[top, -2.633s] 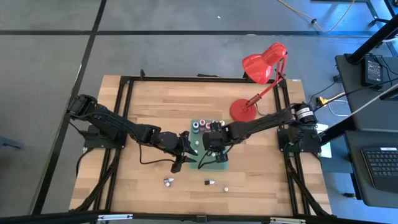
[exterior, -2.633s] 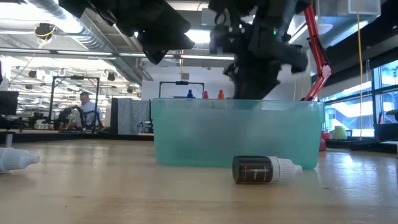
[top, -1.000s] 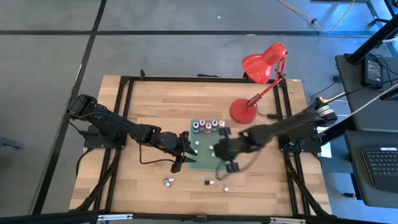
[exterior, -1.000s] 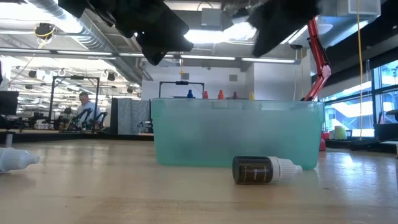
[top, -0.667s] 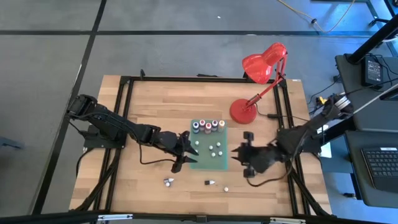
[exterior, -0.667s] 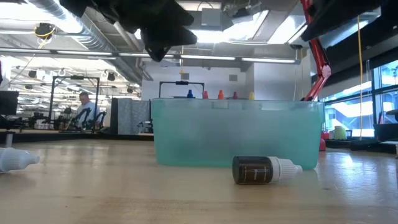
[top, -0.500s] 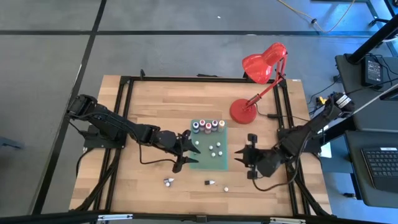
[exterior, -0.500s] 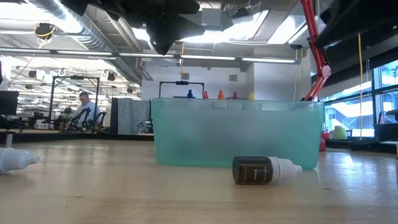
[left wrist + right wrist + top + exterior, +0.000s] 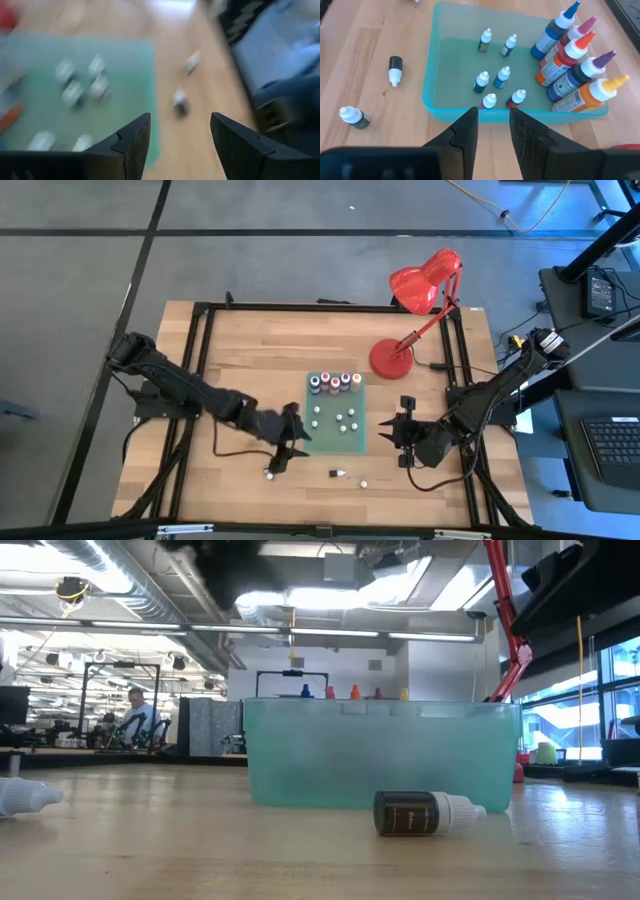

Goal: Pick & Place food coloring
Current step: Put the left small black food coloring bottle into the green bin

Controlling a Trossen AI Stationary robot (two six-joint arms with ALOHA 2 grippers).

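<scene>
Wood table (image 9: 250, 350), dark bottle (image 9: 339, 474) beside left pincer (image 9: 279, 460)

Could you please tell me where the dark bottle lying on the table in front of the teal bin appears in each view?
High view: dark bottle below the teal bin.
Low view: foreground, on its side, before the bin.
Left wrist view: too blurred to tell.
Right wrist view, beside the bin.
Shared landmark: the bin.

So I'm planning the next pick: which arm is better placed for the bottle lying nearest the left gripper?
Left. The left gripper hangs open almost over that loose bottle, while the right gripper is across the green bin.
</scene>
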